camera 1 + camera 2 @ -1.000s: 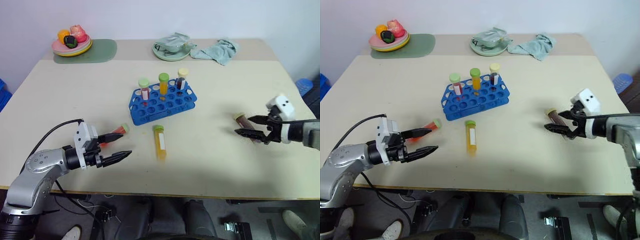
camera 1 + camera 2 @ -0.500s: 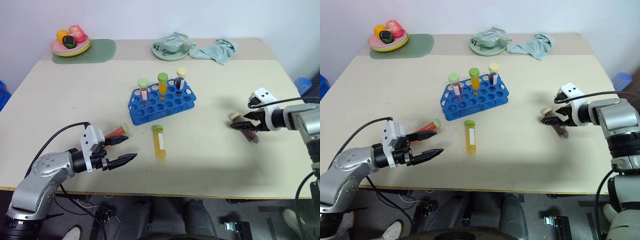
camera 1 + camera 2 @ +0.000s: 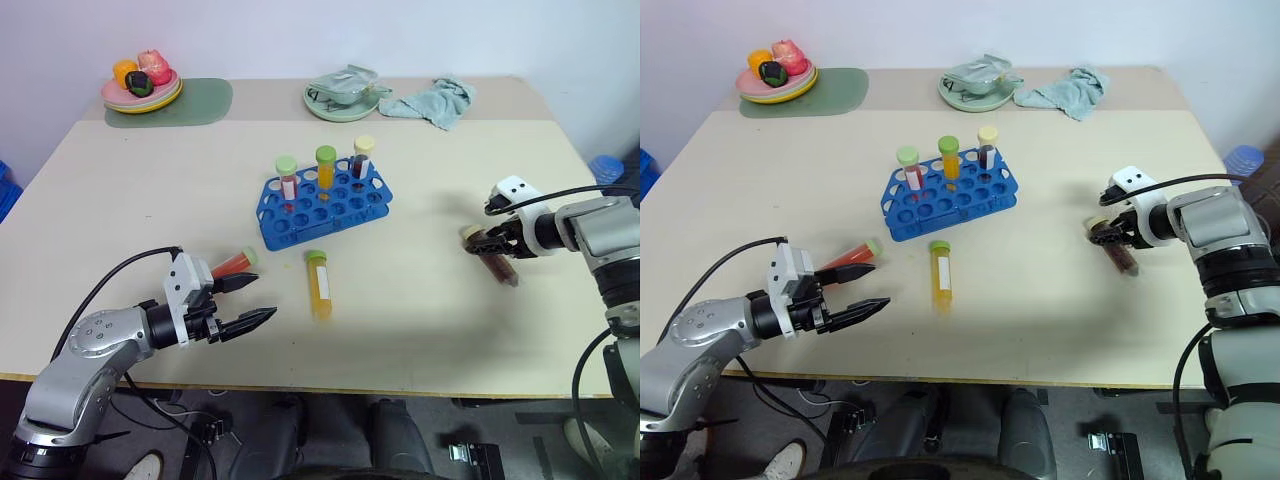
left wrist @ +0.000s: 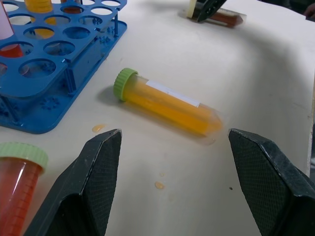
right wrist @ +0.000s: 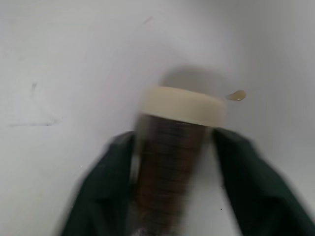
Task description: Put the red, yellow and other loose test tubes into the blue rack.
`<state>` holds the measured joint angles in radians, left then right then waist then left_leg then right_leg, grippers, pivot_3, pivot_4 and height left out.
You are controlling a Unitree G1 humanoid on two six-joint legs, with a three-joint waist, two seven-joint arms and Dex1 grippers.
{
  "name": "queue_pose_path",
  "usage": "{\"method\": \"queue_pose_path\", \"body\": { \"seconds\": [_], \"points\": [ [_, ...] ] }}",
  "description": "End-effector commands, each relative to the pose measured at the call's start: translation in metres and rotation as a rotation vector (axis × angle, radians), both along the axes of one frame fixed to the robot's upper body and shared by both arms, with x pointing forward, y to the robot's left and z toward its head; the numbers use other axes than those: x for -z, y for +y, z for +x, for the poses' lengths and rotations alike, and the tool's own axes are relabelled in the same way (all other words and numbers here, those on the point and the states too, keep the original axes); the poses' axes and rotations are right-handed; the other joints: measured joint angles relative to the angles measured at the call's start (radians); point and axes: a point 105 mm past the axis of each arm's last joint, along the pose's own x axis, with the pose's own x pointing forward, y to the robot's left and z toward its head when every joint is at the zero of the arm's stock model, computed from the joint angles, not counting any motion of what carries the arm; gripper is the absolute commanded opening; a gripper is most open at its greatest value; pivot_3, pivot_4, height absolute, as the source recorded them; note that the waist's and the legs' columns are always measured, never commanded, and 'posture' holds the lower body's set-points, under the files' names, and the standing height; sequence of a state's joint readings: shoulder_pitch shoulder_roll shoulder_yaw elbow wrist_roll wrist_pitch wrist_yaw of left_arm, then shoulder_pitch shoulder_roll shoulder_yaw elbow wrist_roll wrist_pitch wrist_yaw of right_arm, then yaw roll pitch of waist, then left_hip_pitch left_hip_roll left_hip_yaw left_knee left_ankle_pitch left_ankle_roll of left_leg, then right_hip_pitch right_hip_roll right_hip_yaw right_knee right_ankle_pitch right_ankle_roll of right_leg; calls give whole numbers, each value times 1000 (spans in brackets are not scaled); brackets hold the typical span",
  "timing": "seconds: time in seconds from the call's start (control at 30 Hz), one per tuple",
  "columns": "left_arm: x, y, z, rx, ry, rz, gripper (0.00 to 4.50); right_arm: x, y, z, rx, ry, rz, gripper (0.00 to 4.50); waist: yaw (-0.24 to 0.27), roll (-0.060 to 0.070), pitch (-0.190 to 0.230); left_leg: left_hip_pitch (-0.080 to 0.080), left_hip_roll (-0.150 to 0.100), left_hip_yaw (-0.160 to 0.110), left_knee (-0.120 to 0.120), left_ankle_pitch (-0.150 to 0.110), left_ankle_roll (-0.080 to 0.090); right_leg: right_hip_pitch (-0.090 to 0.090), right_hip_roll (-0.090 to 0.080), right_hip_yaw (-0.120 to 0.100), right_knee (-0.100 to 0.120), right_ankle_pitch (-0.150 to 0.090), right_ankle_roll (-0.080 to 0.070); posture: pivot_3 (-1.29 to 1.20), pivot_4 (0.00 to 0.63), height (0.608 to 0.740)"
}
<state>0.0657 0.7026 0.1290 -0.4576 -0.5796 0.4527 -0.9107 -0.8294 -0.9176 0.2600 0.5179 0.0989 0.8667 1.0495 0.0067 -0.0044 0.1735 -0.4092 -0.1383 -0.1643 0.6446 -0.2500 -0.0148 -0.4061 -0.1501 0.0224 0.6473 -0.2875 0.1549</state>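
Gripping the dark brown tube (image 3: 492, 259) near its cream cap, the right gripper (image 3: 1110, 230) has its two fingers against either side of the body; the tube lies on the table (image 3: 430, 330) near the right edge. Risk, as I judge it: the hold sits close to the cap end, so the long body could swing or slip out on lifting, and a tilted tube would catch on a hole rim at the blue rack (image 3: 325, 202).

Left gripper (image 3: 244, 302) hovers with jaws spread and nothing between them, near the front edge. Red tube (image 3: 233, 263) lies just beside its upper finger; yellow tube (image 3: 319, 284) lies a little to its right, just in front of the rack. Risk: a sweep of the spread fingers could knock the red tube into a roll toward the front edge. Small wet spots show on the table near the yellow tube; whether a cap leaks I cannot tell.

Containers: the rack, at mid-table, holds three upright tubes in its back row, most holes empty. Pink plate (image 3: 145, 95) at the far left corner carries fruit; green dish (image 3: 340, 105) along the far edge holds a crumpled packet.
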Motion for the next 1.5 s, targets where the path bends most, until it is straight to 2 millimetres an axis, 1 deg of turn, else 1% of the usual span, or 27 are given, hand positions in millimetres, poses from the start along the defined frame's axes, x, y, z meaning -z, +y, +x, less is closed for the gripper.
{"method": "queue_pose_path", "body": {
  "seconds": [0.03,0.17,0.23,0.27,0.33,0.4,0.47,0.5,0.53,0.6,0.67,0.73,0.8,0.9,1.0,1.13,1.3,1.5],
  "points": [
    [-9,-7,-4,28,-30,-12,3537,-5,6,3,-28,-14,-1,822,-2,0,0,0,0,0,0,0,0,0,0,0,0,0,0,0,150,740],
    [-11,-7,-3,30,-28,-16,3537,-8,10,3,-49,-30,-1,800,-3,0,0,0,0,0,0,0,0,0,0,0,0,0,0,0,150,740],
    [-12,-6,-3,29,-27,-17,3537,-18,16,5,-71,-73,20,800,-4,0,0,0,0,0,0,0,0,0,0,0,0,0,0,0,150,740],
    [-12,-6,-3,27,-26,-18,3537,-33,30,7,-123,-143,85,800,-5,0,0,0,0,0,0,0,0,0,0,0,0,0,0,0,150,740],
    [-12,-5,-3,23,-25,-21,3537,-71,65,6,-257,-302,292,800,-10,1,1,0,0,0,0,0,0,-1,0,0,0,0,0,0,150,740],
    [-12,-5,-2,20,-24,-22,3537,-97,87,1,-348,-420,432,800,-20,1,1,0,1,0,-1,0,0,-1,0,0,1,0,0,0,150,740],
    [-13,-5,0,7,-27,-31,3537,-127,116,-2,-428,-624,601,800,-20,1,1,0,1,0,-2,0,-1,-1,1,0,1,0,0,0,150,740],
    [-14,-5,1,1,-29,-35,3537,-136,124,-4,-437,-690,654,800,-20,0,1,0,1,0,-2,0,-1,-1,1,0,1,0,0,0,150,740],
    [-14,-4,3,-6,-29,-42,3537,-141,129,-3,-431,-738,689,800,-19,1,1,0,1,-1,-2,1,-1,-1,1,0,1,0,0,0,150,740],
    [-16,-3,6,-27,-34,-56,3537,-157,137,-5,-434,-908,833,800,-18,0,0,0,1,-1,-1,1,-2,-1,1,0,1,0,0,0,150,740],
    [-20,-2,11,-52,-49,-91,3537,-146,143,4,-370,-973,884,800,-16,0,0,0,1,-1,-1,1,-2,0,1,0,1,1,1,0,150,740],
    [-23,0,15,-76,-60,-103,3537,-136,149,10,-326,-1005,892,800,-17,-1,0,0,0,-2,0,1,-2,0,1,0,2,1,1,0,150,740],
    [-28,2,18,-96,-66,-144,3537,-127,154,20,-246,-1041,969,800,-21,0,0,0,0,-2,0,2,-3,0,1,0,2,1,1,0,150,740],
    [-36,4,22,-119,-91,-179,3537,-115,166,28,-212,-1109,986,800,-29,0,0,0,0,-2,-1,3,-4,-2,1,0,4,1,1,0,150,740],
    [-44,6,23,-160,-117,-220,3537,-101,168,39,-109,-1142,1031,800,-37,0,0,0,0,-2,-1,3,-5,-3,1,0,5,1,1,0,150,740],
    [-49,7,18,-196,-127,-229,3537,-85,168,52,12,-1146,1092,800,-52,0,0,0,0,-2,-1,3,-5,-3,1,0,6,1,1,0,150,740],
    [-51,12,10,-232,-119,-221,3537,-70,182,59,28,-1109,1122,800,-54,1,0,1,1,-2,-2,3,-5,-3,2,0,7,1,1,0,150,740],
    [-54,12,6,-252,-117,-228,3537,-56,192,62,42,-1068,1125,800,-55,1,0,1,1,-2,-2,4,-6,-3,3,1,7,1,0,0,150,740]
  ]
}}
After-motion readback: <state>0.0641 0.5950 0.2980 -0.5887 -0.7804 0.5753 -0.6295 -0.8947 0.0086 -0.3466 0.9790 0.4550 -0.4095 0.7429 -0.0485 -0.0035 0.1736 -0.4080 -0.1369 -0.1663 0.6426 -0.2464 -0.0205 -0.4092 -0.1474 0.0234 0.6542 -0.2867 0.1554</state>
